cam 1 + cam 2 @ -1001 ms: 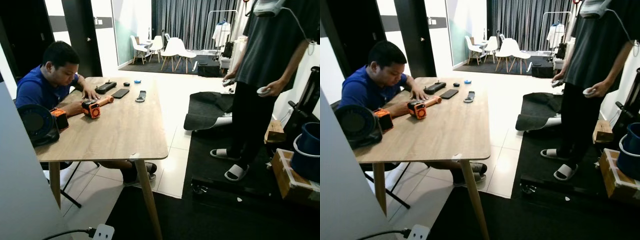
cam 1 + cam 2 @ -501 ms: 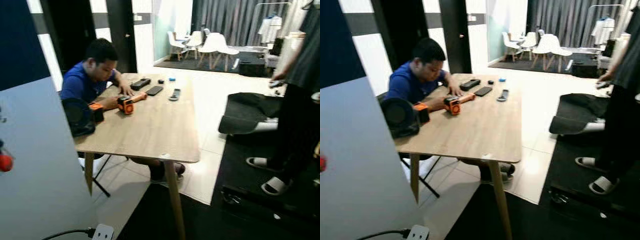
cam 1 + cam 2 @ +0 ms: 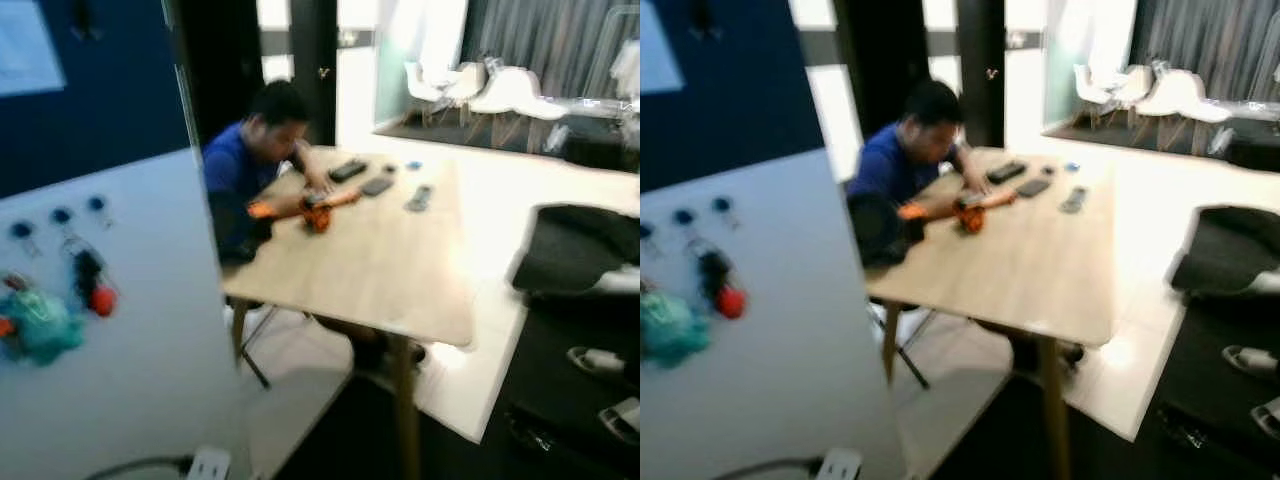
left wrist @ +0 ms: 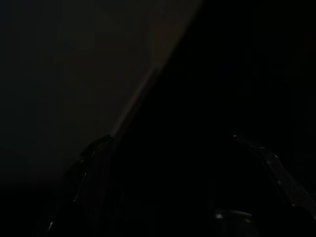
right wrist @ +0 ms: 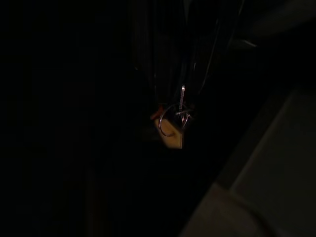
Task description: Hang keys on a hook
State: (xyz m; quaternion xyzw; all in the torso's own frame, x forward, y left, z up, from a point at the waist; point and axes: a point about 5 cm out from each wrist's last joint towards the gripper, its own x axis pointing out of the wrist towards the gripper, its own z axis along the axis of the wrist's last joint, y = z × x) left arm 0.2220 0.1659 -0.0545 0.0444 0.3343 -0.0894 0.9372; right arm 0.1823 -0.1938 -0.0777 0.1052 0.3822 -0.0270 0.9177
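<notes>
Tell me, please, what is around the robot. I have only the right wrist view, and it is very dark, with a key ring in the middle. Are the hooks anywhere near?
Observer: Yes. The left eye view shows three blue hooks on a white panel at the robot's left.
Operator: Are they free?
Observer: The picture is blurred, so I cannot tell, but a black and red item and a teal bundle hang just below them.
Operator: And straight ahead?
Observer: A wooden table, with a person seated at its left side.
</notes>
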